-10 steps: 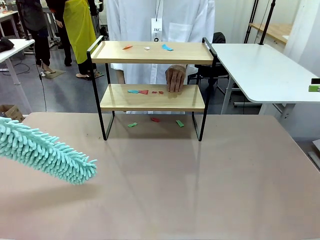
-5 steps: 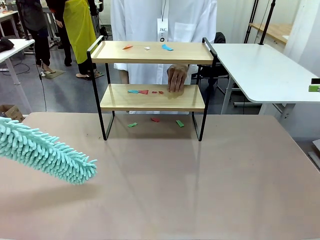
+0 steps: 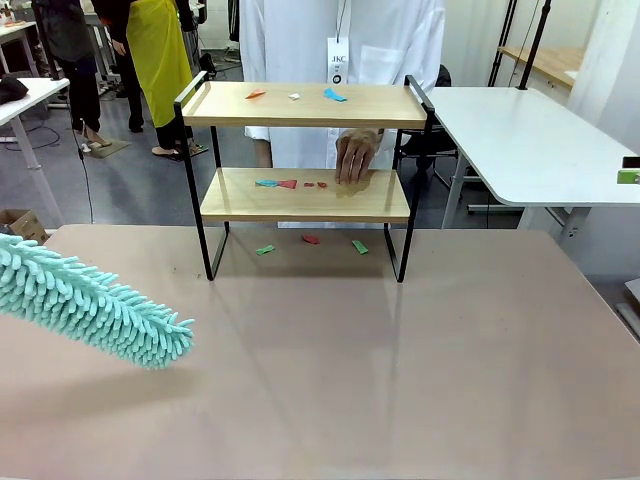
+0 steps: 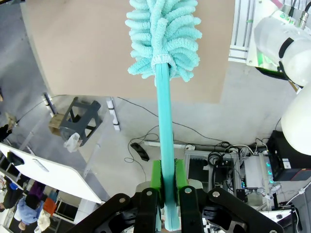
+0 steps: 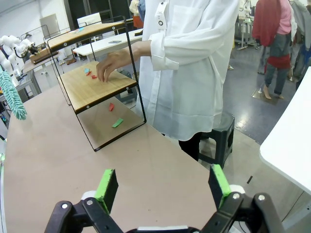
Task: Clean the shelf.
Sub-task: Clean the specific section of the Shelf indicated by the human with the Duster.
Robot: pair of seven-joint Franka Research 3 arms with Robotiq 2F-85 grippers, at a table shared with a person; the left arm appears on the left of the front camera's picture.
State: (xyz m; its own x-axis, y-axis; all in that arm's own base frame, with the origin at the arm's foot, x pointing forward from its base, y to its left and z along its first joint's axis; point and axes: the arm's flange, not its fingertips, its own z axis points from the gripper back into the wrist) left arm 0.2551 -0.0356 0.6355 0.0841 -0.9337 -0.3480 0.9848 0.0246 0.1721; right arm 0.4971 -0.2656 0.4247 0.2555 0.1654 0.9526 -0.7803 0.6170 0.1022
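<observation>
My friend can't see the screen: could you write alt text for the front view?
A two-tier shelf stands on a tan table, coloured scraps on both boards and beneath it. A person's hand rests on the lower board; a fluffy teal duster pokes in from the left.

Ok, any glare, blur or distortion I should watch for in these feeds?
Front view: sharp, evenly lit; the tabletop shows a soft sheen mirroring the shelf legs, and the duster casts a faint shadow. Left wrist view: crisp on the duster handle in the left pincer. Right wrist view: wide-angle makes the shelf lean; no blur.
</observation>
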